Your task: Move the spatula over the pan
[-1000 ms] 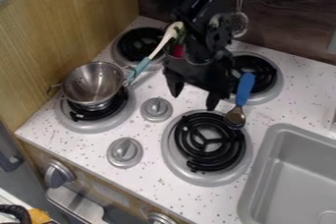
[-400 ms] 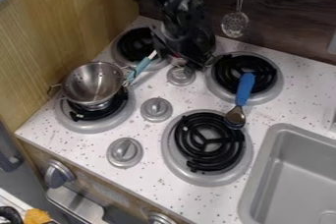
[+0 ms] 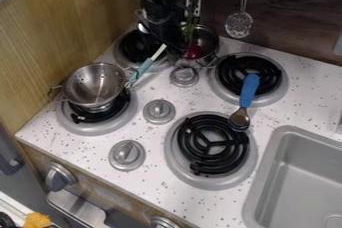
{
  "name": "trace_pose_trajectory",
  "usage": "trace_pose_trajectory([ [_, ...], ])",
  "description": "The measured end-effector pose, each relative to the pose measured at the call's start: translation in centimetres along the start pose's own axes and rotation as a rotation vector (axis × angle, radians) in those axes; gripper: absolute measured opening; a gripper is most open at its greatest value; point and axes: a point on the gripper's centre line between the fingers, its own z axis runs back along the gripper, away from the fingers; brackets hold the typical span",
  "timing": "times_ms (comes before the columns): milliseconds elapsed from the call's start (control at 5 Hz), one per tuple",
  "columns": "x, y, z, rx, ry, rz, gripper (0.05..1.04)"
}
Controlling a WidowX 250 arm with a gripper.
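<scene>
Steel colander (image 3: 93, 84) noted on near-left burner (image 3: 115, 123); blue-handled utensil (image 3: 249, 90) laid between right-hand burners. Teal-handled spatula (image 3: 145, 67) found slanting from colander's right side toward far-left burner (image 3: 129, 48) (head hidden by gripper (image 3: 162, 28)). Gripper's opening and any hold cannot be determined.

Arm and gripper (image 3: 165, 37) have shifted up and left in the camera view, off the middle of the stovetop, to the edge of the back left burner (image 3: 129, 50). Back right burner (image 3: 266, 74) and knob (image 3: 184, 76) near it, covered by the arm in the first picture, now in plain sight. Metal pot (image 3: 212, 43) uncovered too, with reddish-purple thing (image 3: 194, 52) inside. Hanging strainer (image 3: 239, 24) no longer partly behind the arm. Pale head of the spatula (image 3: 139, 70), visible at first, now hidden behind the gripper.
</scene>
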Motion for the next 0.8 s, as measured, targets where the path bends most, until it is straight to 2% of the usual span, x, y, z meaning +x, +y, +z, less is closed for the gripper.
trace_pose_trajectory([
  [200, -1.5, 1.0, -1.0, -0.023, 0.055, 0.056, 0.999],
  [400, -1.6, 1.6, -1.2, -0.037, 0.077, 0.071, 0.999],
  [600, -2.6, 2.2, -2.2, -0.059, 0.075, 0.101, 0.999],
  [800, -3.3, 2.0, -3.9, -0.098, 0.052, 0.126, 0.999],
])
